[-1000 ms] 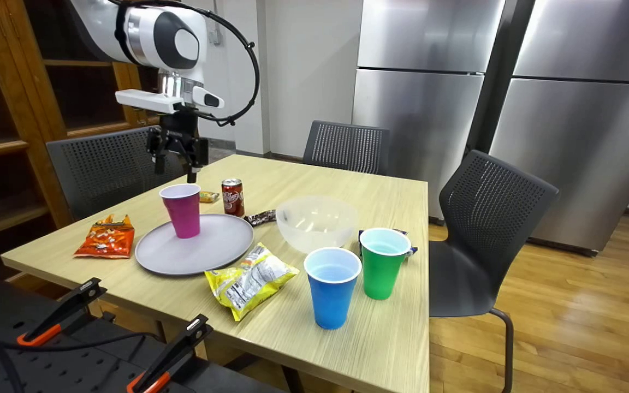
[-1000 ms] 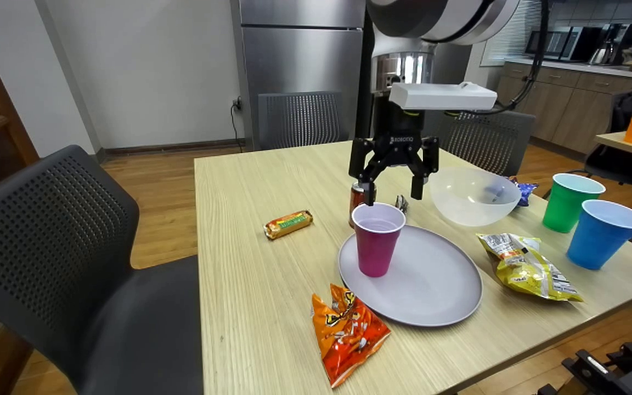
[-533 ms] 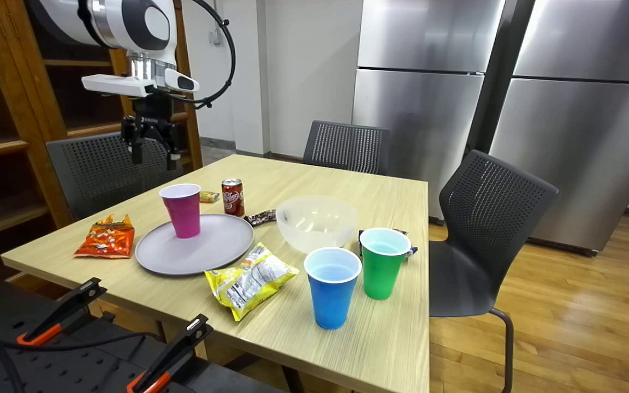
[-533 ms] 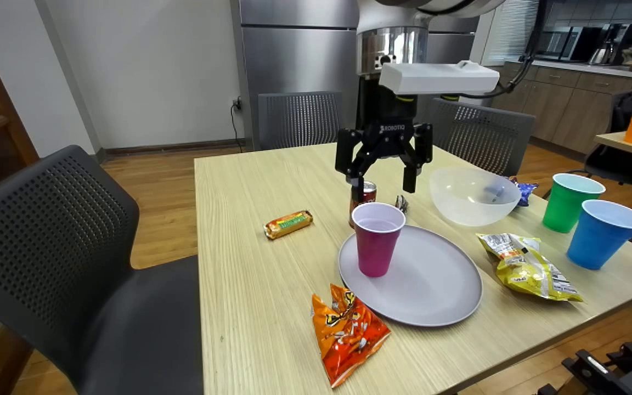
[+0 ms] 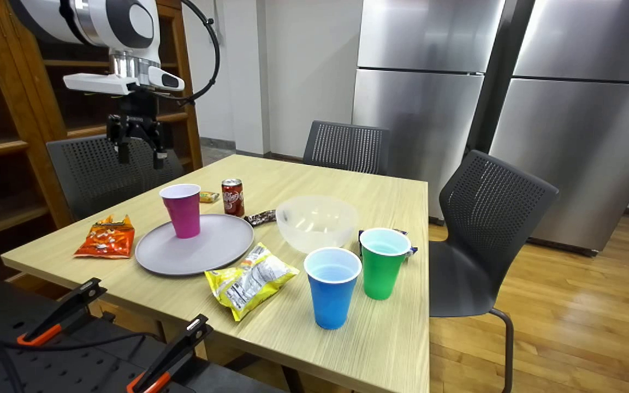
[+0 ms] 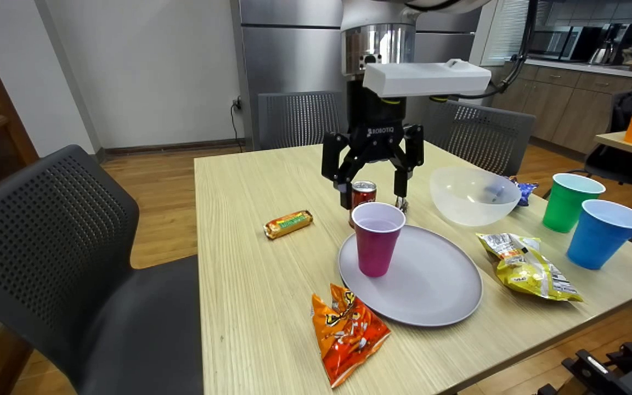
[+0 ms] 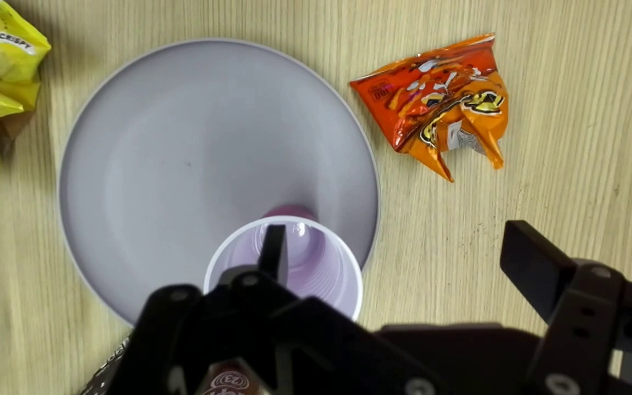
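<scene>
1. Pale wood-grain desk (image 6: pixel 244 181) sat in a room with stainless-steel fridges (image 5: pixel 413 136), a wooden cabinet (image 5: pixel 17 109) and dark mesh-backed chairs (image 5: pixel 494 202) around it.
2. Both fingers (image 6: pixel 401 184) were spread wide apart, just hanging in the air over the stuff on the desk.
3. Looked like the nearest thing to them was a magenta plastic cup (image 6: pixel 375 249) with a white rim, standing upright on a round gray plate (image 6: pixel 431 291), over toward the plate's edge rather than dead center.
4. Wrist view had one finger overlapping the cup's mouth and the other showing against the desk past the plate, but in both exterior views they were clearly apart from the cup.
5. Right by the plate lay an orange-red snack bag (image 6: pixel 349 334) and, on another side, a yellow snack bag (image 6: pixel 530 271).
6. Also near the plate stood a Dr Pepper can (image 5: pixel 232 199), with a dark-wrapped candy bar (image 5: pixel 260 218) lying between the plate and a translucent bowl (image 6: pixel 456 208).
7. Over past the bowl, a blue cup (image 6: pixel 598 241) and a green cup (image 6: pixel 568 206) stood side by side, while a gold-wrapped snack bar (image 6: pixel 288 224) lay well apart from those two.
</scene>
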